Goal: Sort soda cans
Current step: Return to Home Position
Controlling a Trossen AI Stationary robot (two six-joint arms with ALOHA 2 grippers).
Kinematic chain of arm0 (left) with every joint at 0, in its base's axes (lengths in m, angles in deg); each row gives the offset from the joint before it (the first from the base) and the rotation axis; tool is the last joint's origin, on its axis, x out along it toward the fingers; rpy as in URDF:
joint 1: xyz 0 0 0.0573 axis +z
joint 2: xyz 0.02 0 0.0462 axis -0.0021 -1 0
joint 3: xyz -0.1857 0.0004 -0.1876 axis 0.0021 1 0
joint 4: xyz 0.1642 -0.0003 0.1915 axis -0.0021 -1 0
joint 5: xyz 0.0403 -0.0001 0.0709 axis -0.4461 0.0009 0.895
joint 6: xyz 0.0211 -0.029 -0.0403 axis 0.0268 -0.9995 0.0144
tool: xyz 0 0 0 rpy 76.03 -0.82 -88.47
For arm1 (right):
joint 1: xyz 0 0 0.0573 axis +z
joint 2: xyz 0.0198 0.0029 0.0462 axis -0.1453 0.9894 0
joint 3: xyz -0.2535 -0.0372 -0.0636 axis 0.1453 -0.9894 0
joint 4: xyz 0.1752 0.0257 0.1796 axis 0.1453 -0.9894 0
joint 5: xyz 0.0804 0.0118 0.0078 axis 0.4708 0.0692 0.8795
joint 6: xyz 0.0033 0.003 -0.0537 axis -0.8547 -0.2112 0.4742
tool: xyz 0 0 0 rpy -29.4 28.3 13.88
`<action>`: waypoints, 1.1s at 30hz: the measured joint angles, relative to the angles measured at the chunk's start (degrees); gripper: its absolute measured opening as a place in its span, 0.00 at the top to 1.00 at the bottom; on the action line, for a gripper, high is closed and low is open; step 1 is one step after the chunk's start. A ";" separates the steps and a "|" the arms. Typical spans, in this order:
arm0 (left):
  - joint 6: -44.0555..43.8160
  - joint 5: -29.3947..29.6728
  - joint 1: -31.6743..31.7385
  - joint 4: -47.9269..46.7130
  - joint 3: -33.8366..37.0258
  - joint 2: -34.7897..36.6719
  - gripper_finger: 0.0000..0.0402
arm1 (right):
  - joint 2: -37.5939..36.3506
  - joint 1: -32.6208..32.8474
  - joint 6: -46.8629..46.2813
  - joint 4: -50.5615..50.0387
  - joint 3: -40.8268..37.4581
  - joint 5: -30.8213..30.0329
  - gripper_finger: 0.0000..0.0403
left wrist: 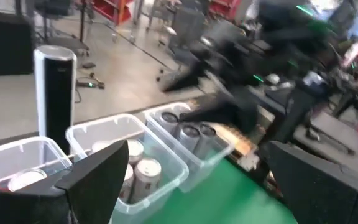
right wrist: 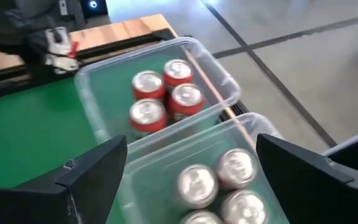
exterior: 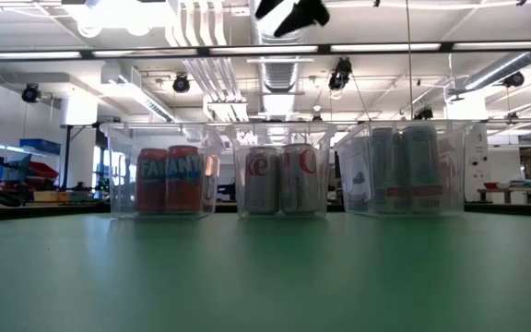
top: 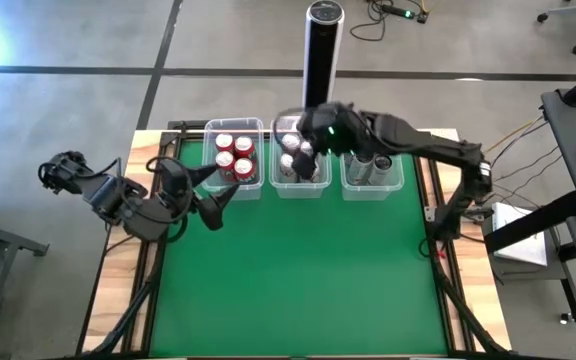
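Sorting looks complete: red cans (top: 235, 157), silver cans (top: 293, 162) and grey cans (top: 368, 166) are binned separately along the worktop's (top: 298, 280) far edge. Right gripper (top: 306, 150) above the middle tub (top: 298, 193), left gripper (top: 223, 183) toward the far-left corner. Both sets of fingers spread, empty.

The left arm is crouching folded at its own side, the left pincer (top: 211, 195) gaping wide. The right arm is stretching far across, the right pincer (top: 303, 150) angling downward with fingers spread apart.
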 joint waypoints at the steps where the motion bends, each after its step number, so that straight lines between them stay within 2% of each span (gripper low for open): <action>1: -0.17 0.92 0.00 0.02 0.00 0.21 0.09 | -0.77 1.82 -1.17 0.10 -0.79 -1.35 0.14; 5: -5.35 2.28 0.00 1.04 0.00 0.94 0.09 | -4.31 8.58 -4.44 0.07 -4.19 -5.36 0.17; 7: -5.12 1.98 0.04 1.13 0.00 0.68 0.09 | -5.90 11.38 -4.92 -0.01 -6.27 -5.26 0.18; 10: -2.90 -2.42 2.16 4.91 0.02 0.05 0.09 | -8.18 15.19 -2.49 -0.01 -10.25 -5.30 0.21; 13: 7.84 -14.43 6.29 14.64 0.02 -1.46 0.09 | -9.10 17.48 -3.83 3.00 -14.81 -5.12 0.23; 17: 27.63 -38.81 10.54 33.68 0.04 -5.89 0.09 | -9.21 19.31 -4.66 6.85 -18.15 -3.83 0.27; 19: 32.21 -46.24 12.02 37.99 -0.49 -6.84 0.09 | -10.31 19.65 -0.93 8.77 -18.19 -4.00 0.29; 22: 36.65 -47.11 14.45 36.27 -4.92 -5.94 0.09 | -12.95 19.39 3.75 9.03 -16.19 -4.04 0.32; 27: 46.74 -46.83 17.17 27.24 -15.47 -2.47 0.09 | -19.94 17.45 7.81 8.98 -15.45 -6.15 0.38; 29: 49.12 -45.23 17.32 22.07 -18.50 -1.90 0.09 | -23.26 16.17 6.62 8.90 -18.29 -8.30 0.41; 33: 48.36 -38.74 17.42 11.36 -23.64 -2.32 0.09 | -29.09 14.20 2.44 10.30 -28.55 -8.47 0.46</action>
